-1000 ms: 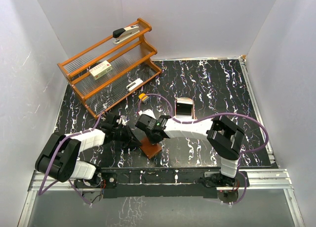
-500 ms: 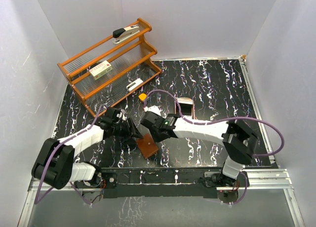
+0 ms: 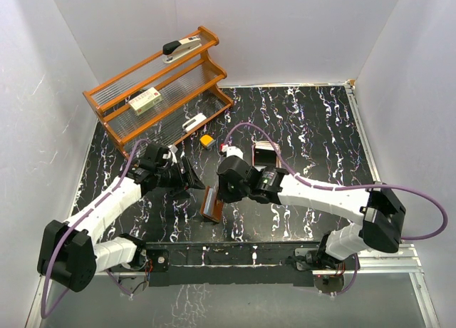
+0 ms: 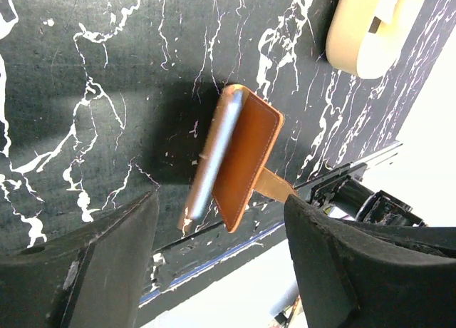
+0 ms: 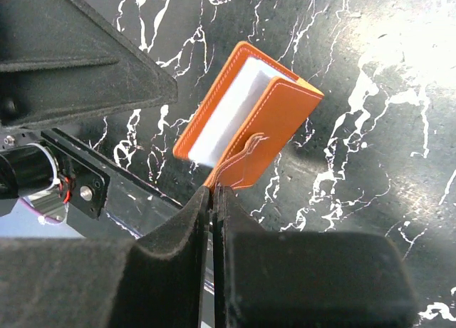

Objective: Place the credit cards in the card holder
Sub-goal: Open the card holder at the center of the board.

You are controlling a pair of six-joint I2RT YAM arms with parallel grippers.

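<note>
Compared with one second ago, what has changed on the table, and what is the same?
The left gripper opened and drew back from the card holder, toward the rack. The card holder, lying flat before, is now tipped up edgewise and half open, with the right gripper shut on its closing tab. The right arm's elbow swung right. The rack, the stapler and the yellow block stayed put.

The table [image 3: 306, 121] is overlooked steeply from high above its near edge, while the card holder [image 3: 211, 204], mid-frame there, is viewed closely downward by both wrist cameras.
</note>
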